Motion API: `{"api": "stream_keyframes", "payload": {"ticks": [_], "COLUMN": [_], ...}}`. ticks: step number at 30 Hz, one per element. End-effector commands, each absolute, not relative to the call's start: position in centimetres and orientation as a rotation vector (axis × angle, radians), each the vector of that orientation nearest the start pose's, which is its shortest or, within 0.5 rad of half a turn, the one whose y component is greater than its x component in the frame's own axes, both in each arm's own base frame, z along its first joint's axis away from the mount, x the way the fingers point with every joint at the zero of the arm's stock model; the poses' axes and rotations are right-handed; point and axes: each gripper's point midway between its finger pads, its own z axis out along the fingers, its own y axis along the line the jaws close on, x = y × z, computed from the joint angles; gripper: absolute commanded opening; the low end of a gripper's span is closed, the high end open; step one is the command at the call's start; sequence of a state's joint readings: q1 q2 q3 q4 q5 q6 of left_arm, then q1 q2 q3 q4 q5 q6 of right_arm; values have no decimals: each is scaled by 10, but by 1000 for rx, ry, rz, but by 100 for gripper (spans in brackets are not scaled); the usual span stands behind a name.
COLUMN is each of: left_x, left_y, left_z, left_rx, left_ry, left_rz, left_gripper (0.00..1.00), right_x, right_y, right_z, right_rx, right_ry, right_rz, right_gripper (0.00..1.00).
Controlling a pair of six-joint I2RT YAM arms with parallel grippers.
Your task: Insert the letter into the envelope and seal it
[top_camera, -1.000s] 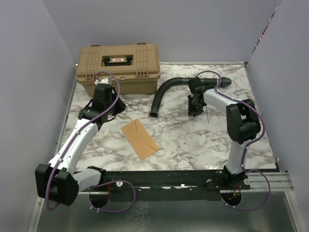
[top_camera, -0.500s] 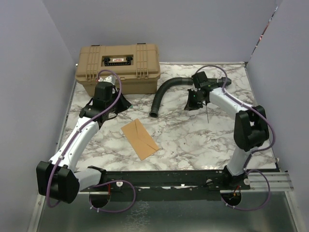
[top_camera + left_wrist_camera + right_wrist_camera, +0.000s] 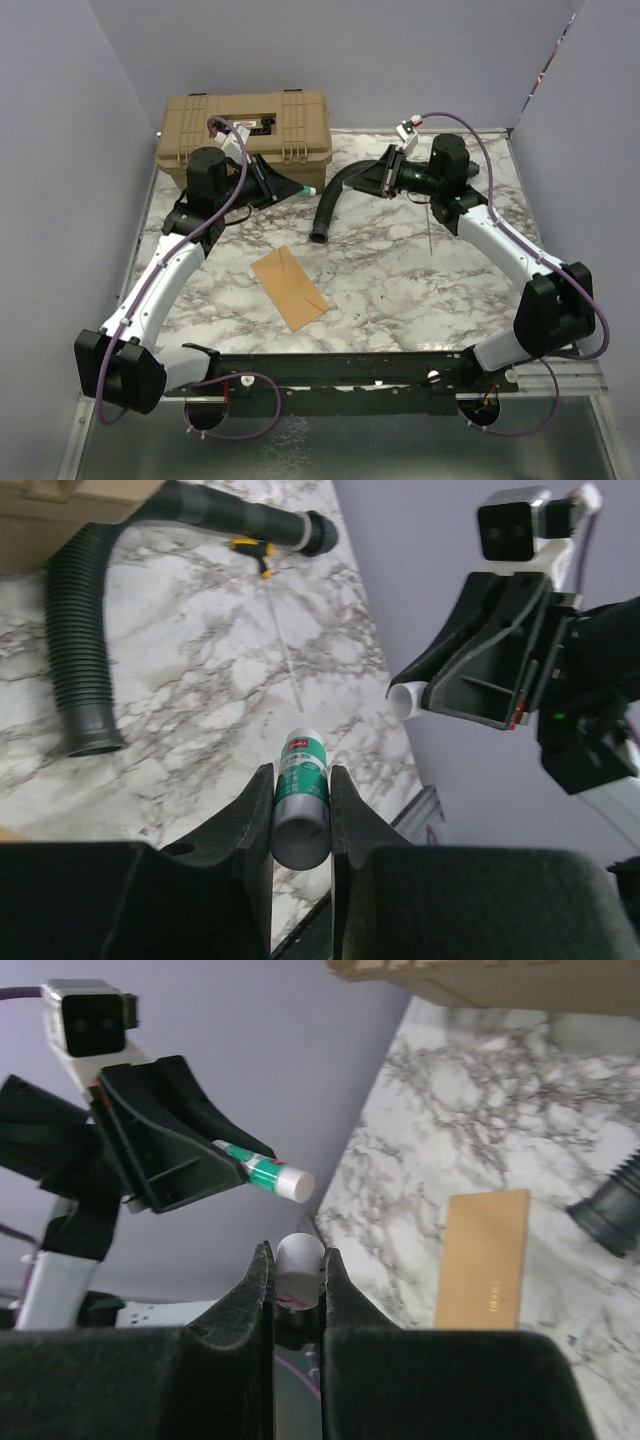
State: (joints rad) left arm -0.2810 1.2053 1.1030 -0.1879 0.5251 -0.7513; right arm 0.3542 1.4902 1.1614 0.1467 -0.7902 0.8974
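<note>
Your orange-tan kraft paper envelope (image 3: 289, 288) lies flat at lower centre of the top view, on the marbled table (image 3: 400, 290). Above it, your left gripper (image 3: 300, 782) clamps a green-and-white glue stick (image 3: 301, 815), and your right gripper (image 3: 297, 1260) pinches a small white cylinder (image 3: 299, 1252).

orange-tan envelope (image 3: 289, 287), grn/wht tube (image 3: 300, 795), wht cylinder (image 3: 299, 1252), grey-veined marble table (image 3: 400, 280)

Lavender panels (image 3: 60, 150) are walling in a marble-patterned counter (image 3: 400, 290) with robot arms (image 3: 500, 240) bolted alongside, marking a lab test booth.
</note>
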Motion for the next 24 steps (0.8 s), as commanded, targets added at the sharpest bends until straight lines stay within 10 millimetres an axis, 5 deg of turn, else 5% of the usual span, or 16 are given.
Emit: {"api": "stream_keyframes", "payload": {"ticks": [1,14,24], "left_x": [312,301,300], "left_y": [-230,-237,-236], "left_z": [338,366,355], "left_rx": [-32,-21,-35], "left_ry": [1893,1762,1777], "left_rz": [-1424,-1587,-1578], "left_gripper": [0,0,0], "right_x": [314,302,300], "right_y": [298,310,317], "right_z": [338,341,342], "right_rx": [-244,-304,-343], "right_ry": [1857,1835,1804], "right_rz": [1803,1861,1872], "right_gripper": [0,0,0]}}
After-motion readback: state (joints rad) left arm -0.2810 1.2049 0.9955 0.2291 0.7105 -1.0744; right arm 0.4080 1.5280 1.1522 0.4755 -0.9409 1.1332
